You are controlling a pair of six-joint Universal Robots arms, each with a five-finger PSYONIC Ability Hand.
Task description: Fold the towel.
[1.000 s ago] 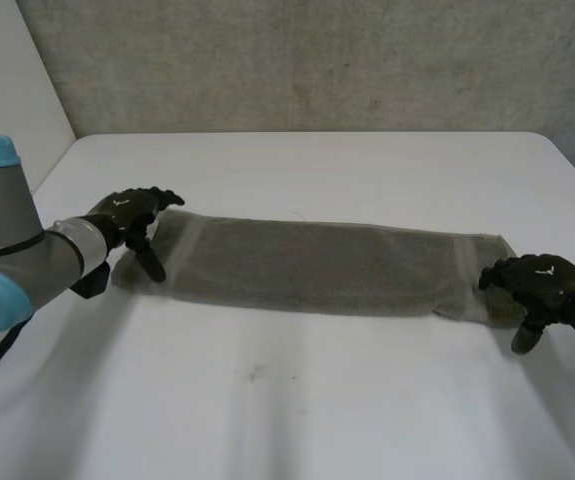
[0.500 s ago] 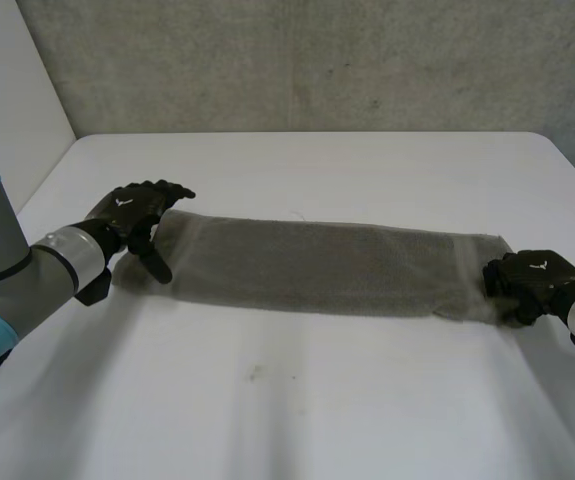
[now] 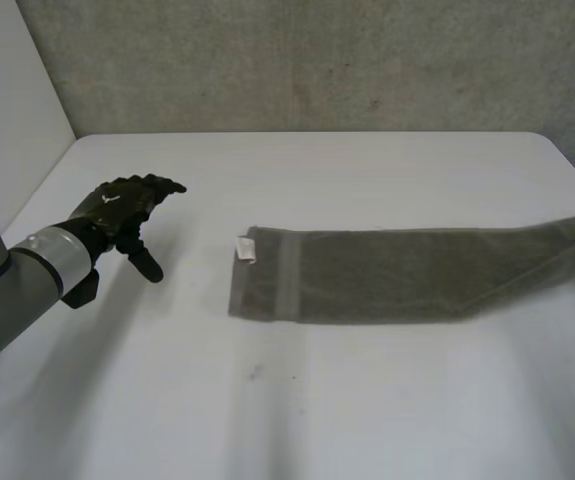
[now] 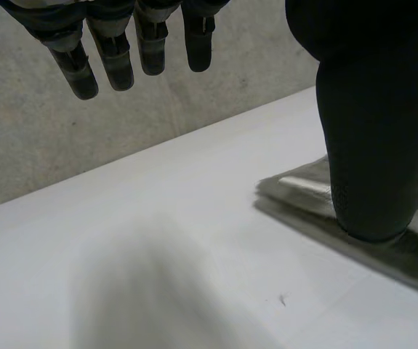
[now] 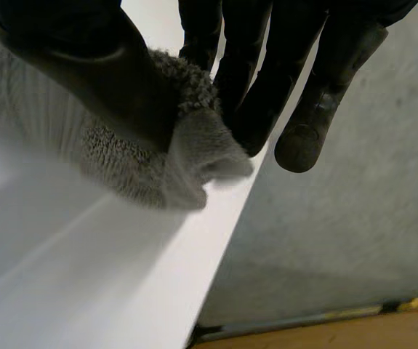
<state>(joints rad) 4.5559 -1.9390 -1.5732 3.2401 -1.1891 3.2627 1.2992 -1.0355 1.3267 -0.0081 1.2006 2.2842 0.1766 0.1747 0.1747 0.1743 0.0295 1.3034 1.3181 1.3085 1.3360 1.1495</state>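
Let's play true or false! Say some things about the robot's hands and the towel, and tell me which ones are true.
1. The right hand pinches one end of the towel. True.
2. The left hand is holding the towel. False: its fingers are open and it is apart from the towel.
3. The towel lies stretched out long on the white table. True.
4. The towel is bright red. False: it is grey-brown.

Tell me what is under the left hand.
White table shows beneath the left hand; the towel lies apart from it. The patch right under the palm is hidden by the hand.
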